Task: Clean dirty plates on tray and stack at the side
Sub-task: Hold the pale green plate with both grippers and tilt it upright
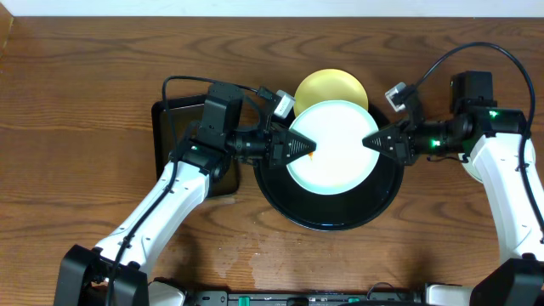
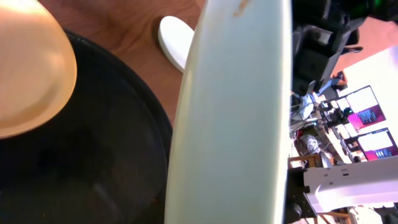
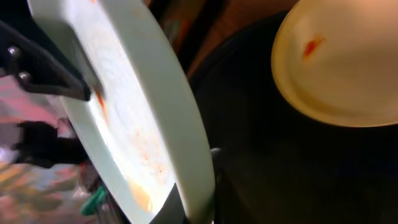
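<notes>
Item 1: mint-white plate [image 1: 336,149]. It was held above the round black tray [image 1: 331,223], over its far half, tilted and clear of the tray floor. Faint orange smears [image 3: 102,109] were noted on its face.

Item 2: left gripper [image 1: 308,149]. Its jaws were slightly open at the plate's rim over the left side of the tray.

Item 3: right gripper [image 1: 370,140]. Its jaws were closed narrowly on the opposite rim, over the right side of the tray.

Item 4: pale yellow plate [image 1: 327,85]. It was found at the far edge of the tray, partly covered by the mint-white plate, with one orange smear [image 3: 313,45].

Item 5: rectangular black tray [image 1: 167,127]. It was located just left of the round tray on the wooden desk [image 1: 85,85], largely hidden by the left arm.
</notes>
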`<state>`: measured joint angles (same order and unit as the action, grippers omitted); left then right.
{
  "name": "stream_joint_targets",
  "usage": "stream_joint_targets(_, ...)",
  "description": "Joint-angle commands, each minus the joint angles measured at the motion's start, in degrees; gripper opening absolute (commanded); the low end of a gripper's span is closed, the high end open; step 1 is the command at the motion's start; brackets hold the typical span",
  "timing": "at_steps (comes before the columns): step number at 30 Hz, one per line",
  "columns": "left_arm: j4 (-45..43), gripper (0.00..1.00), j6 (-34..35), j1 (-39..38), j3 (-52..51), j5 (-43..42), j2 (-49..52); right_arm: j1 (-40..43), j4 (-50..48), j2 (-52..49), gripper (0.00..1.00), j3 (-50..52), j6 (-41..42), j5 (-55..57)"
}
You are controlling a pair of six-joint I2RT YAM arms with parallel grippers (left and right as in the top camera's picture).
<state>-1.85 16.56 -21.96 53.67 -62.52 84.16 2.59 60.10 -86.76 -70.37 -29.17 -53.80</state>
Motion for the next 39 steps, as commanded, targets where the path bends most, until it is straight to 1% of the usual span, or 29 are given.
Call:
stream_joint_targets(1,-3.4,0.26,1.7,-1.4,1.0,-3.0,-0.4,-2.2,1.6,-0.6,0.02,0.0,-1.7,-6.7)
stream_joint_targets(2,-4.4,0.30,2.3,-1.4,1.0,-3.0,-0.4,-2.2,2.1,-0.6,0.02,0.0,-1.8,-6.7)
stream_joint_targets(5,-6.9,0.31,4.1,-1.1,1.0,-3.0,-0.4,-2.3,3.3,-0.5,0.02,0.0,-1.8,-6.7)
stream_joint_targets(7,-7.5,0.27,4.4,-1.1,1.0,-3.0,-0.4,-2.3,3.7,-0.5,0.01,0.0,-1.7,-6.7)
stream_joint_targets(9,-7.5,0.21,4.3,-1.1,1.0,-3.0,-0.4,-2.3,4.0,-0.5,0.01,0.0,-1.7,-7.1)
stream_joint_targets(11,-7.5,0.08,4.3,-1.1,1.0,-2.9,-0.4,-2.3,4.4,-0.5,0.01,0.0,-1.7,-8.2)
stream_joint_targets(14,-7.5,0.07,4.4,-1.1,1.0,-2.8,-0.4,-2.3,4.8,-0.2,0.04,0.0,-1.8,-9.2)
stream_joint_targets(15,-7.5,0.08,4.5,-1.1,1.0,-2.8,-0.4,-2.3,4.9,0.0,0.07,0.0,-1.9,-9.2)
stream_joint_targets(16,-7.5,0.08,4.8,-1.1,1.0,-2.9,-0.4,-2.3,4.9,0.2,0.14,0.0,-2.4,-9.2)
stream_joint_targets(18,-7.5,0.08,4.8,-1.1,1.0,-3.1,-0.4,-2.3,5.3,0.8,0.31,0.0,-5.2,-9.0)
stream_joint_targets(20,-7.7,0.07,4.8,-1.1,1.0,-4.6,-0.4,-2.3,5.5,1.5,0.38,0.0,-7.5,-9.1)
stream_joint_targets(22,-7.8,0.07,4.8,-0.9,1.0,-7.4,-0.4,-2.3,5.5,1.9,0.42,0.0,-10.7,-9.4)
stream_joint_targets(24,-8.0,0.07,4.8,-0.5,1.0,-9.7,-0.4,-2.3,5.5,2.0,0.42,0.0,-11.8,-9.6)
stream_joint_targets(26,-8.0,0.07,4.8,0.2,1.0,-11.9,-0.4,-2.3,5.5,2.0,0.40,0.0,-11.9,-9.6)
stream_joint_targets(29,-8.0,0.07,4.8,1.9,1.0,-13.4,-0.4,-2.3,5.7,2.0,0.32,0.0,-11.8,-10.3)
stream_joint_targets(30,-8.0,0.07,4.8,2.3,1.0,-13.4,-0.4,-2.3,6.0,2.0,0.31,0.0,-11.9,-10.9)
stream_joint_targets(32,-8.0,0.07,4.7,3.2,1.0,-13.4,-0.4,-2.3,6.6,2.0,0.25,0.0,-11.8,-11.6)
stream_joint_targets(33,-8.0,0.07,4.7,3.5,1.0,-13.4,-0.4,-2.3,7.0,2.0,0.24,0.0,-11.8,-12.2)
stream_joint_targets(34,-8.2,0.08,4.7,3.6,1.0,-13.4,-0.4,-2.3,7.4,2.0,0.24,0.0,-11.8,-13.4)
stream_joint_targets(37,-9.7,0.07,4.7,3.7,1.0,-13.4,-0.4,-2.4,8.3,2.0,0.28,0.0,-11.8,-17.0)
stream_joint_targets(39,-10.4,0.08,4.7,3.7,1.0,-13.4,-0.4,-2.4,8.7,2.0,0.29,0.0,-11.9,-20.3)
